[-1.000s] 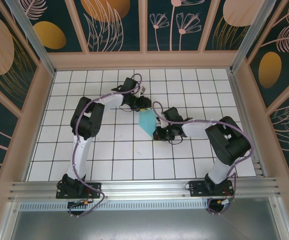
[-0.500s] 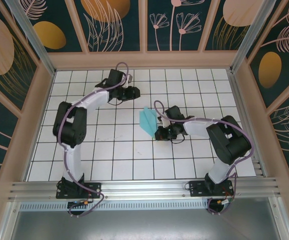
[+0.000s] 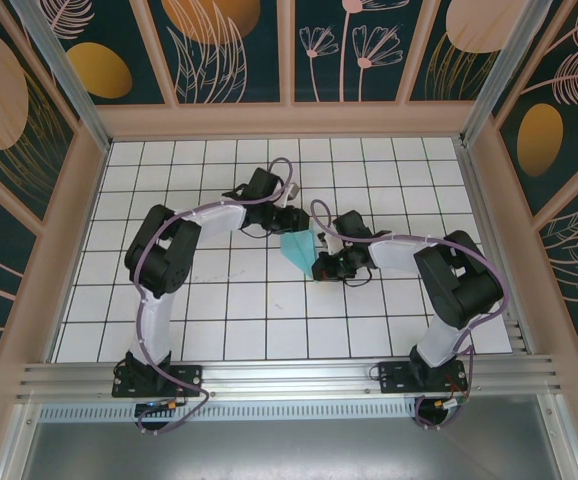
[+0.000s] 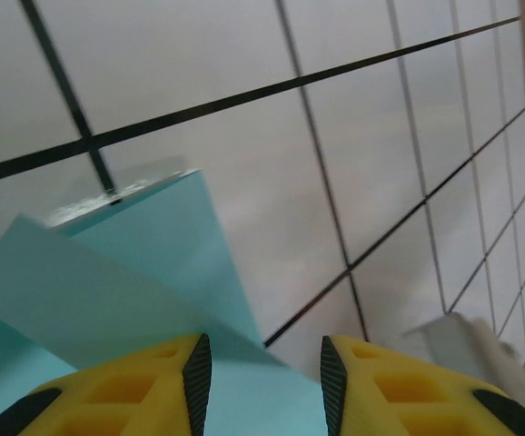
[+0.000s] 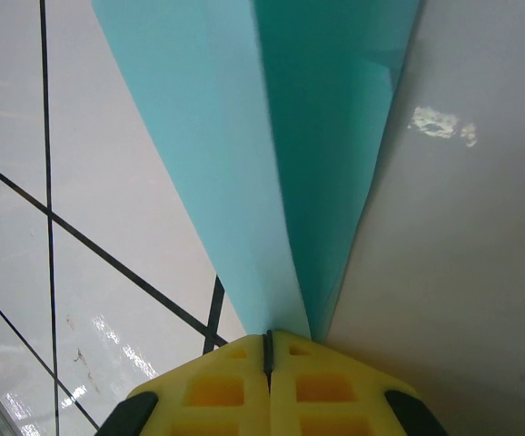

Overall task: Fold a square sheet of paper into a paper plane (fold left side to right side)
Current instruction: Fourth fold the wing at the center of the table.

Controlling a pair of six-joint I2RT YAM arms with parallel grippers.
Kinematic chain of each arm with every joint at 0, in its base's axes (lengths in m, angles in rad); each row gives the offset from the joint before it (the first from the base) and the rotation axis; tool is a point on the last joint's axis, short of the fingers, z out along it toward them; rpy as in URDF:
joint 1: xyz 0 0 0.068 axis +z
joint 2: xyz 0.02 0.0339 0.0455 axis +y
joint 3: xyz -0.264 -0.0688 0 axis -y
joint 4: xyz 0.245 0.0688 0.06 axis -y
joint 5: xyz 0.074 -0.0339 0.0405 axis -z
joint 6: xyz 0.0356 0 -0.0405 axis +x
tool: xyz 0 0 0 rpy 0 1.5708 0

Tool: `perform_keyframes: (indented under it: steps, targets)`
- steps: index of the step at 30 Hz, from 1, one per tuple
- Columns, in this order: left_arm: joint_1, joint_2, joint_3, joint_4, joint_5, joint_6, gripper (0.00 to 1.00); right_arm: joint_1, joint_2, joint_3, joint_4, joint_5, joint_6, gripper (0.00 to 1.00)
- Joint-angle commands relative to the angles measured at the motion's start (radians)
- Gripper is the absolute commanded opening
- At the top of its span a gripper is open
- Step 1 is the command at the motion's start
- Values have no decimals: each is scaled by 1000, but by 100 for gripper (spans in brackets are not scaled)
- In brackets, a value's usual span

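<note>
Jaws first. The right jaws are pressed together: the two yellow fingers (image 5: 217,391) meet with no gap, and an edge of the turquoise paper (image 5: 244,136) is pinched right where they meet. From that pinch the paper fans away from the wrist camera in two panels split by a sharp crease, the left panel lighter and the right one darker. White worktop (image 5: 480,272) with black grid lines shows on both sides of it.

The left jaws stand apart. I see a yellow finger (image 4: 126,386) at each lower corner of the left wrist view, black pads facing each other across a clear gap. The turquoise paper (image 4: 108,291) runs under that gap, and the pads are not closed on it. Two overlapping layers show there, one straight edge slanting over the other, with gridded worktop (image 4: 362,163) beyond.

From overhead, the paper (image 3: 297,250) is a narrow pointed shape near the middle of the worktop (image 3: 219,310), its tip aimed at the near edge. The left arm (image 3: 204,215) reaches in from the left to the paper's far end. The right arm (image 3: 409,250) comes in from the right to its right edge. The paper does not lie fully flat.
</note>
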Motion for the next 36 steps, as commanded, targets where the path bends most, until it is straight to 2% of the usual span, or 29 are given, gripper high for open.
perform_keyframes:
  steps: [1,8,14,17,21,28,36]
  targets:
    - [10,48,48,14,29,-8,40,-12,47,-24,-131,86,0,7]
    - [11,140,105,-63,-67,22,40,-12,10,-24,-125,80,7,7]
    - [11,146,75,-60,-99,13,40,-26,-117,-17,-96,42,53,8]
    - [11,138,62,-52,-95,8,39,-30,-176,-6,-68,31,103,8]
    - [12,130,49,-40,-91,3,39,-23,-222,-20,63,26,232,7]
    - [12,131,40,-28,-82,-1,39,26,-119,11,225,104,426,7]
    - [11,130,41,-29,-82,1,39,73,13,87,226,187,477,6]
